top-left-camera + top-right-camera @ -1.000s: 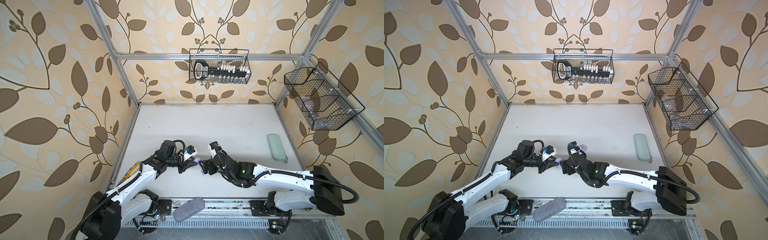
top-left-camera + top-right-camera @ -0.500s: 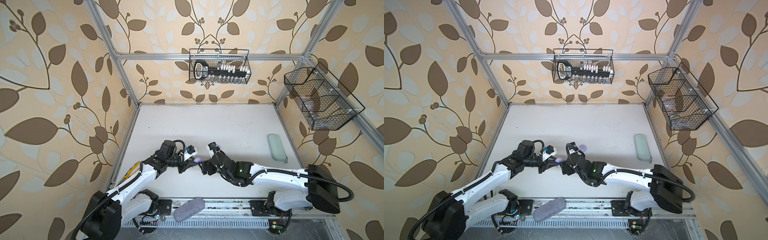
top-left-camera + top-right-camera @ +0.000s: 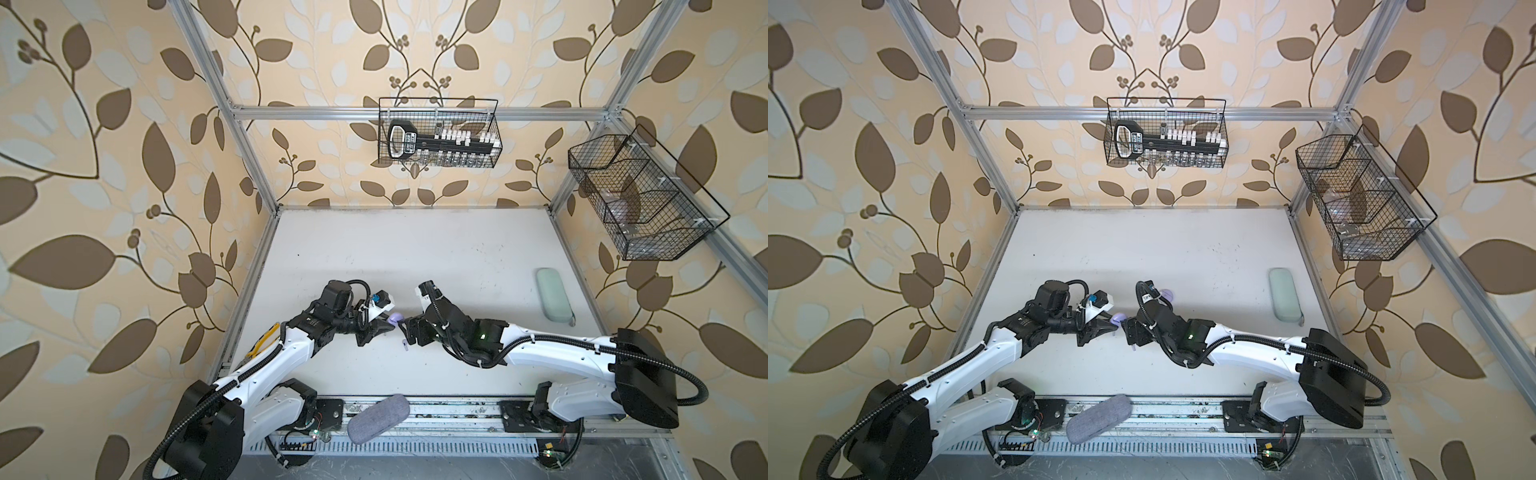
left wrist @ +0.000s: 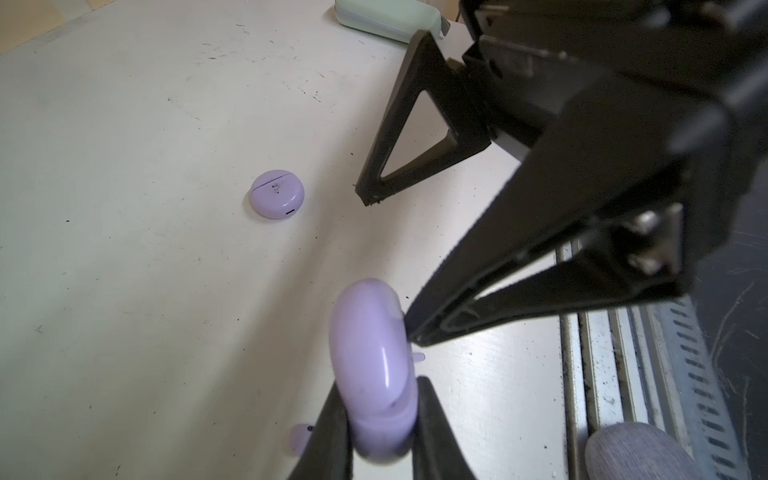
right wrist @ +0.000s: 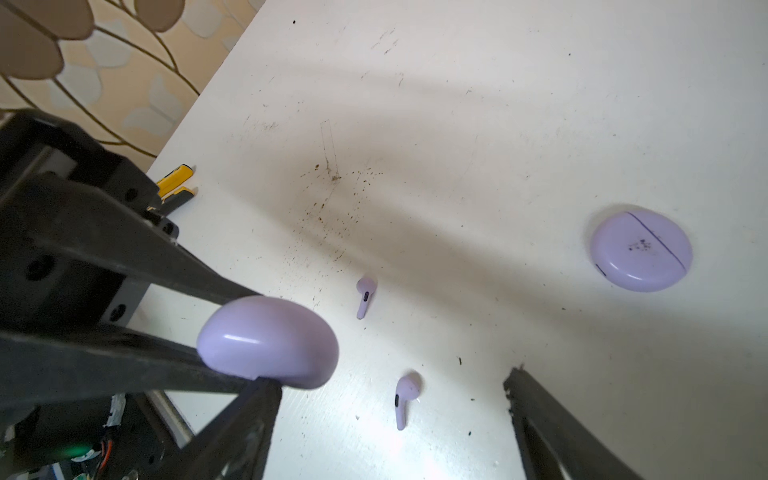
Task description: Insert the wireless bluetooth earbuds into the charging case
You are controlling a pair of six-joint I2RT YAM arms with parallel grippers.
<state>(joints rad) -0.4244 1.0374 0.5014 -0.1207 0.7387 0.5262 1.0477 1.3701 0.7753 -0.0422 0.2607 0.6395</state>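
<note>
My left gripper (image 4: 380, 419) is shut on a round lavender charging case (image 4: 372, 365), held on edge just above the table; both top views show it (image 3: 395, 318) (image 3: 1117, 318). My right gripper (image 5: 388, 382) stands open facing it, with one finger (image 4: 453, 299) against the case's rim and nothing between its jaws. Two pale-lavender earbuds lie on the table below, one (image 5: 405, 397) between the right fingers and one (image 5: 365, 295) farther off. A second round lavender case (image 5: 642, 249) lies flat and closed beyond them. I cannot tell whether the held case is open.
A pale green glasses case (image 3: 552, 295) lies at the right of the table. A grey fabric case (image 3: 378, 417) rests on the front rail. Yellow-handled pliers (image 3: 262, 347) lie by the left edge. Two wire baskets (image 3: 438, 133) (image 3: 640, 199) hang on the walls.
The right arm has edged slightly left toward the held case. The left arm and the case have stayed put.
</note>
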